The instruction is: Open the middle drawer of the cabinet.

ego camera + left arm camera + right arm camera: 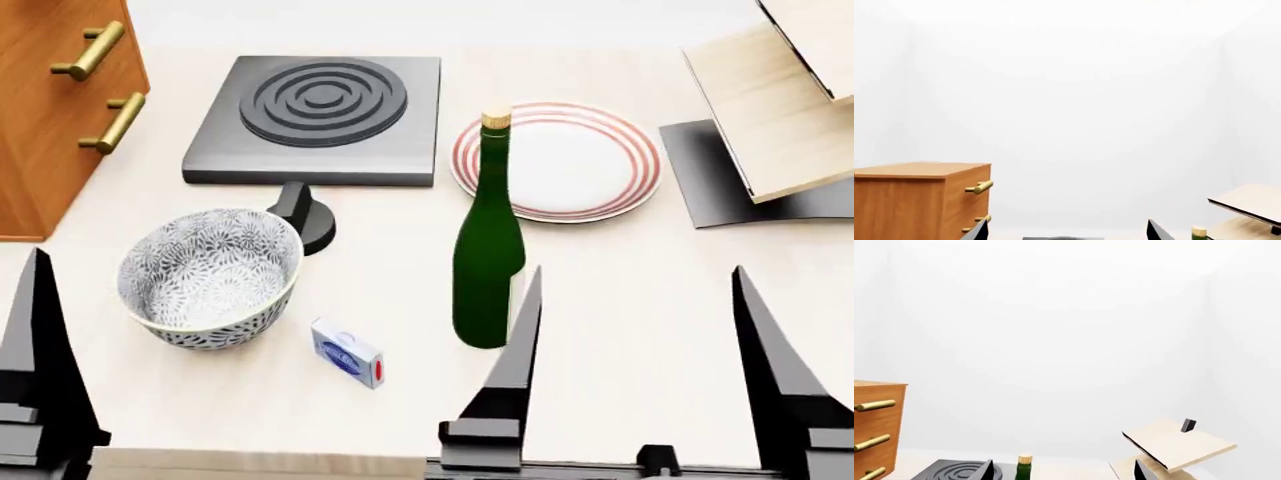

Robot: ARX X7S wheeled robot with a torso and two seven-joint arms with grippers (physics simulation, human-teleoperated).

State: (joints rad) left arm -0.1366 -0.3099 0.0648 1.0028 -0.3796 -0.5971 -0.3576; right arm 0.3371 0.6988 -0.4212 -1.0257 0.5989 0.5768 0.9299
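Leftward (well apart from gripper (638,290)): middle drawer (80,125).

Plain white walls (1054,340), pale wooden tabletop (641,290), even shadowless light.

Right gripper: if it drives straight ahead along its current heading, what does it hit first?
Probably the green bottle. In the head view it stands just ahead of the right gripper, off its inner finger, and its cork sits between the fingertips in the right wrist view. It may pass beside it; depth is unclear. The jaws are open and empty.
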